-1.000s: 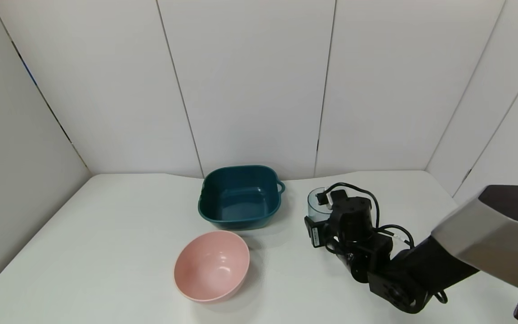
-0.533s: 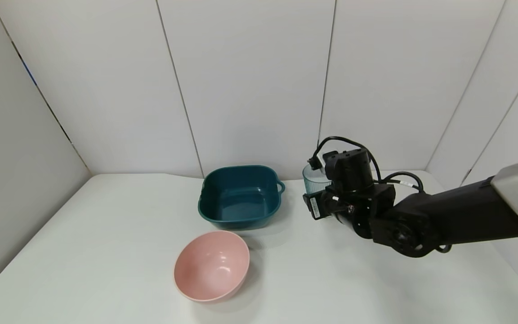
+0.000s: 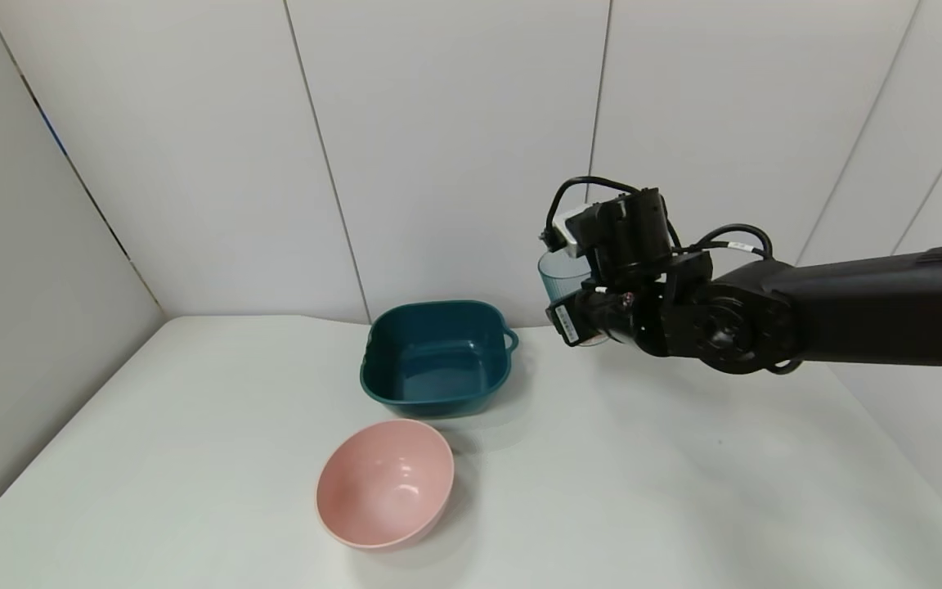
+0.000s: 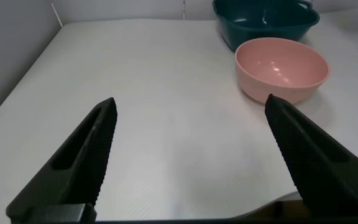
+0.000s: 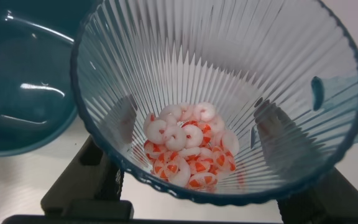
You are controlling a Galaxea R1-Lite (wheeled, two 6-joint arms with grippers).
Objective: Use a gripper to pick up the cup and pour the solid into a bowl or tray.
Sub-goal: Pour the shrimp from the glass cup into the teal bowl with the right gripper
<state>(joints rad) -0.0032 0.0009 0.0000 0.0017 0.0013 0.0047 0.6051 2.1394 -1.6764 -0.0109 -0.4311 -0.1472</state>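
My right gripper (image 3: 573,290) is shut on the cup (image 3: 557,278), a clear light-blue ribbed mug, and holds it upright in the air to the right of the teal basin (image 3: 437,357). The right wrist view looks down into the cup (image 5: 222,74): the solid (image 5: 188,152), many small orange-red, pink and white pieces, lies at its bottom. Black fingers (image 5: 92,180) clamp the cup's sides, and the teal basin (image 5: 23,81) shows beside it. The basin looks empty. My left gripper (image 4: 191,112) is open and empty over the near left of the table.
A round pink bowl (image 3: 385,483) stands in front of the teal basin; it also shows in the left wrist view (image 4: 281,65). The white table (image 3: 193,425) is backed by white wall panels close behind the basin.
My right gripper has lifted the cup off the table, rising well above it and shifting slightly left toward the basin. The bowls have not moved.
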